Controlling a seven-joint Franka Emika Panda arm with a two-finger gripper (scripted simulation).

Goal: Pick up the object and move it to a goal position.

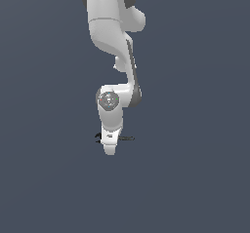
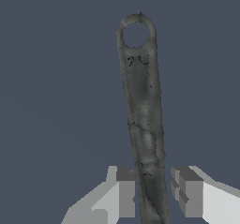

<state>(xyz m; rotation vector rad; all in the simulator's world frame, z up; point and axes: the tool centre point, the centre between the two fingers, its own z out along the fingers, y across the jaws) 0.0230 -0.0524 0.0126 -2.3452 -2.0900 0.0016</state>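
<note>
Between the pale grey fingertips (image 2: 125, 192) of the white robot gripper (image 2: 157, 195) the thin dark grey wrench (image 2: 143, 120) is lying, ringed handle pointing toward twelve o'clock; jaws partly open, not visibly clamping.

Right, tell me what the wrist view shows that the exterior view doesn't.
Only the wrist view shows the wrench close up: a ring at its far end and the handle passing between the two fingers, with a small gap on each side. Only the exterior view shows the whole white arm reaching down. Both show the tool at the dark wrench on a plain grey floor.
</note>
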